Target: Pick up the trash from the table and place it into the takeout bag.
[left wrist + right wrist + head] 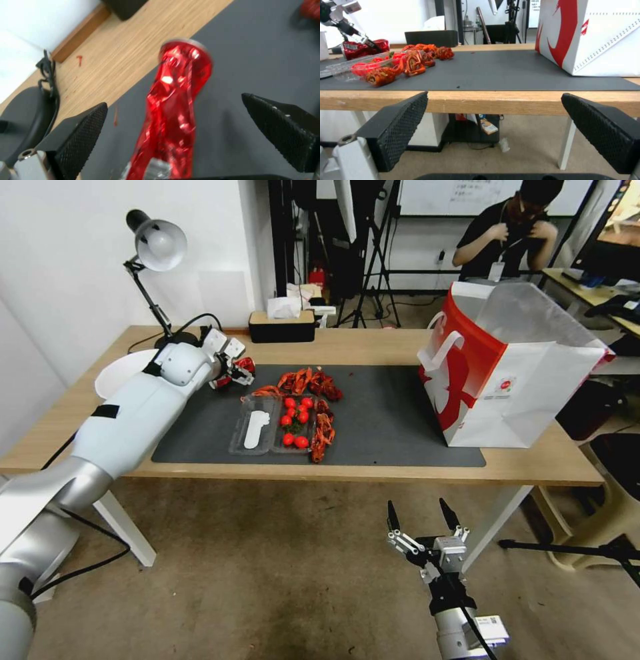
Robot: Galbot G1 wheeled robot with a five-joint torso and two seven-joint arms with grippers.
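A crushed red can (180, 100) lies at the far left corner of the dark grey mat (387, 413) on the table (373, 343). My left gripper (174, 100) is open and straddles the can, one finger on each side with a gap to the can. In the head view this gripper (235, 373) and the can (247, 363) sit beside the lamp base. The takeout bag (527, 387), white with red sides, stands open on the table's right end. My right gripper (417, 507) hangs open in front of and below the table's front edge.
A clear plastic tray (257, 423) with cherry tomatoes (297, 420) and red crayfish shells (310, 380) lies mid-mat. A white round dish (120, 370) sits behind my left arm. A desk lamp (157, 247) and a black tissue box (283, 327) stand at the back.
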